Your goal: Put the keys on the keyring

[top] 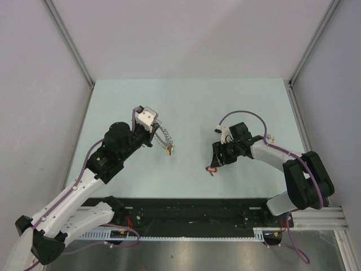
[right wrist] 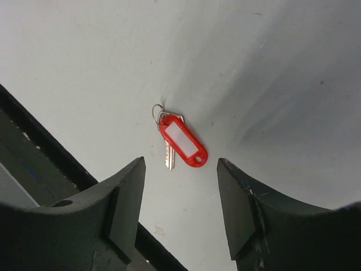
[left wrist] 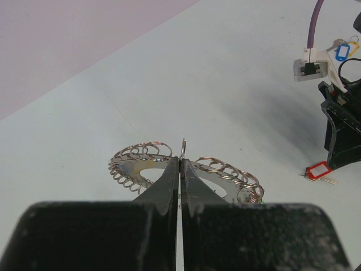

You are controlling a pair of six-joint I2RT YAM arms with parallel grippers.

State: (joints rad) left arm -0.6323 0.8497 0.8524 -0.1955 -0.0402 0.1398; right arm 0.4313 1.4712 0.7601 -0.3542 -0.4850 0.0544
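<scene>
The keyring is a floppy silvery loop of linked small rings, and it hangs from my left gripper, which is shut on its edge. In the top view the keyring curves down from the left gripper, with a green tag at its lower end. A key with a red tag lies flat on the table. My right gripper hovers just above it, open, with nothing between its fingers. The same red-tagged key shows below the right gripper.
Keys with blue and yellow tags lie at the far right, beyond the right arm. The black rail runs along the table's near edge, close in front of the red-tagged key. Grey walls enclose the pale table.
</scene>
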